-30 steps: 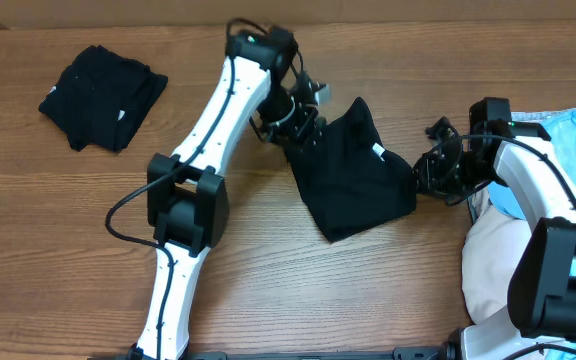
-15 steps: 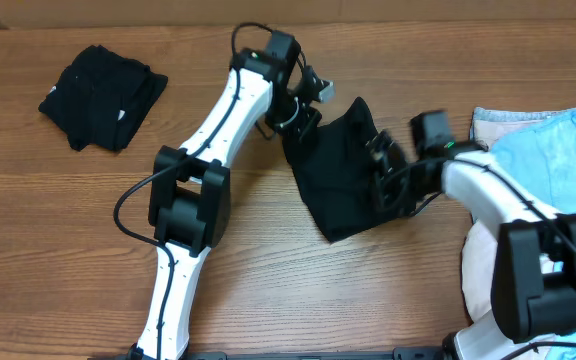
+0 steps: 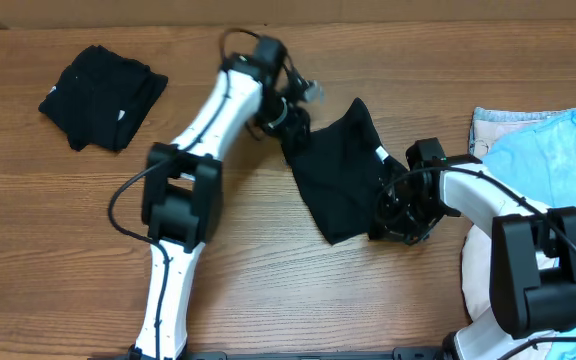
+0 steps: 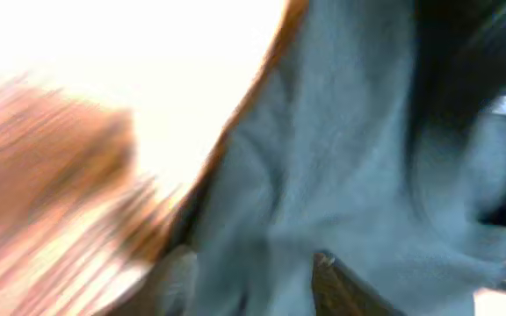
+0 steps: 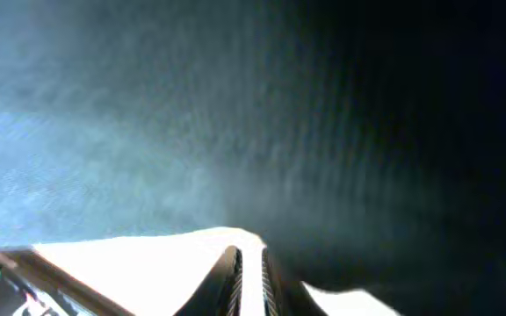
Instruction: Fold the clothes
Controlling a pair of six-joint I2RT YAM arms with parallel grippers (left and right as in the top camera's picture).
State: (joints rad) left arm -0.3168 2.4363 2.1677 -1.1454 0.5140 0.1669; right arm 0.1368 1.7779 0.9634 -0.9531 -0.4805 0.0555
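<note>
- Right pincer [image 3: 393, 218]: fingertips [image 5: 233, 268] pressed together at the near right edge of the black shirt [image 3: 343, 175]. Wrist view is mostly dark cloth; I cannot tell if any of it is caught between them.
- Left pincer [image 3: 290, 118]: at the shirt's far left corner, touching or just over the cloth. Wrist view is blurred. The pincer is partly spread, not pinching.
- The shirt lies between my two pincers as a rough, crumpled quadrilateral, with its white tag [image 3: 378, 152] on the edge nearest my right pincer. I judge it partly gathered, not a finished fold.
- Done, by my reckoning: one black bundle [image 3: 98, 95], compact, well off beyond my left pincer.
- Left: this shirt, plus the light blue T-shirt [image 3: 558, 160] and a cream piece [image 3: 483, 270]. Both are heaped outboard of my right pincer, behind my right arm.

Room:
- Bare table [image 3: 68, 250] runs wide on the near side of both pincers and between the left pincer and the bundle, so I have good space to spread or slide.
- It is tight outboard of the right pincer, where the pile lies just beside my right forearm.
- The table's far edge is near the left pincer.
</note>
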